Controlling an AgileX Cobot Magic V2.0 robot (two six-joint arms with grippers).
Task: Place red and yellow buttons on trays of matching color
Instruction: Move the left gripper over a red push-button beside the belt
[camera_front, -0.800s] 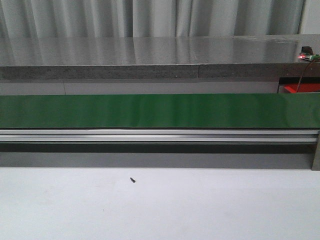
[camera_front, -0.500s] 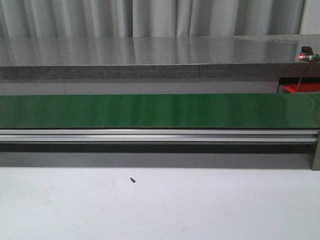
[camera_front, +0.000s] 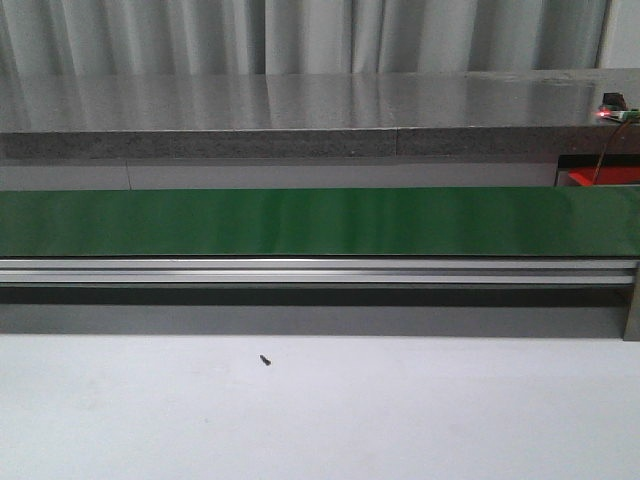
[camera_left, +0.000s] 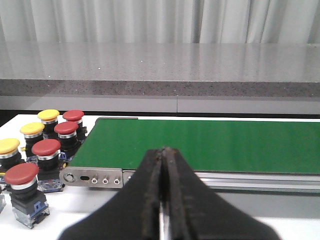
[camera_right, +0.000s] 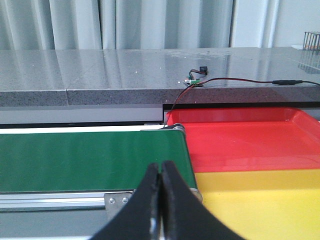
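My left gripper (camera_left: 165, 190): two matte black fingers, broad at the base and tapering to narrow tips, faces slightly worn and dusty along the inner edges, with a thin pale seam between them. My right gripper (camera_right: 160, 200): same black tapered fingers, smoother sheen, rounded tips. No cables, screws or markings visible on either.

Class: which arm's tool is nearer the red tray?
Right. The right tool, shut, faces the belt near its right end, beside the red tray; the left tool is at the opposite end, by the buttons.
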